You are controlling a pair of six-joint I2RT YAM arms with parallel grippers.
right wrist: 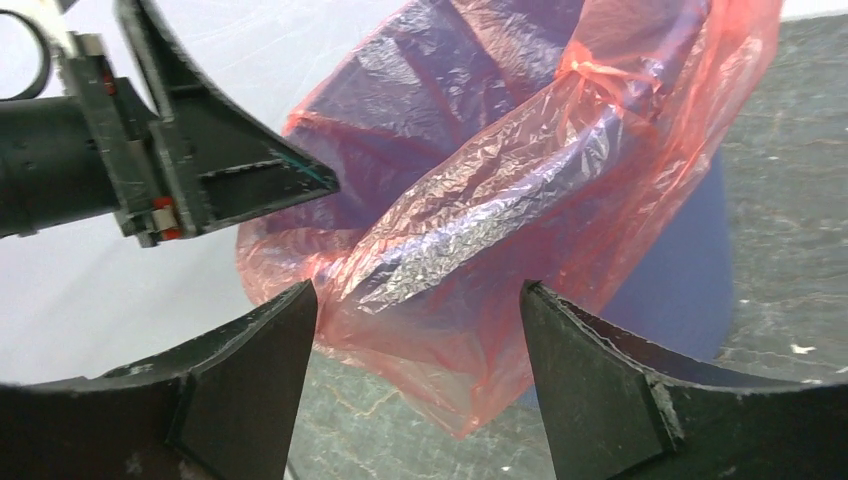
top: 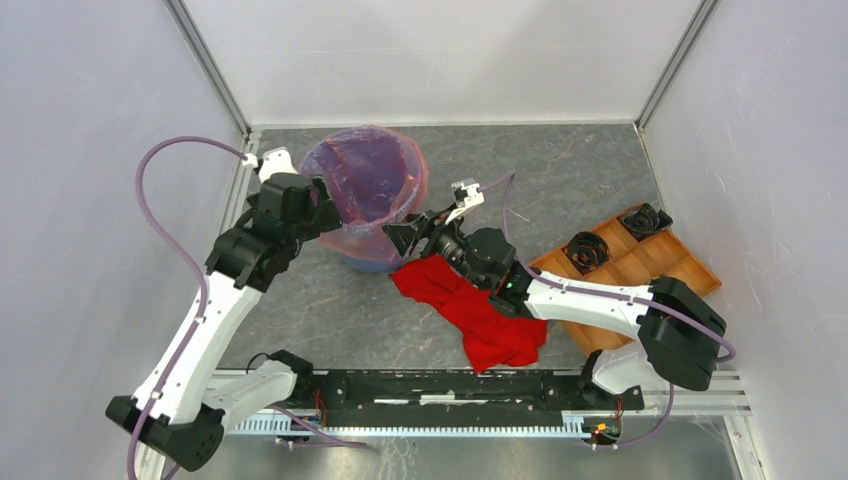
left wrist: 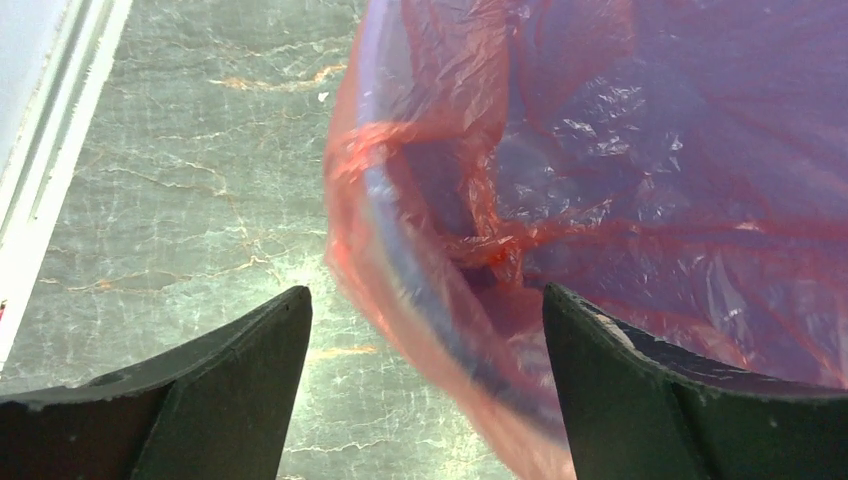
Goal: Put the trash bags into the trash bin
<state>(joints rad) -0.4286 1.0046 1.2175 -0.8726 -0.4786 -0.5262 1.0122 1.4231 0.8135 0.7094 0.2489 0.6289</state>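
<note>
The grey marble-patterned desk point(top: 330, 310) carries everything, walled in by pale panels. Seen from above, the round blue plastic trash bin point(right wrist: 680, 260) stands upright toward 11 o'clock from the desk's middle. The thin translucent red-orange plastic trash bag point(top: 370, 175) already sits inside it. The film lines the inner walls and folds out over the rim, and a wrinkled skirt hangs down the outside on the near side.

At 3 o'clock lies the orange-brown compartment tray point(top: 640, 262), set at an angle. A crumpled opaque red cloth point(top: 470, 305) lies on the desk at about 5 o'clock from the bin, just beside its base and partly under the right arm.

The left claw point(left wrist: 425, 292) is at the bin's 8 o'clock side. Its fingers are spread wide and grip nothing. In the wrist view the bin's rim and the film folded over it run between the two fingers, just beyond their tips.

The right claw point(right wrist: 417, 290) is at the bin's 4 o'clock side, also spread with nothing pinched. The loose hanging film fills the gap just ahead of its fingers, and whether it touches them I cannot tell.

Two small black coiled items point(top: 587, 250) sit in separate compartments on the tray's far side.
</note>
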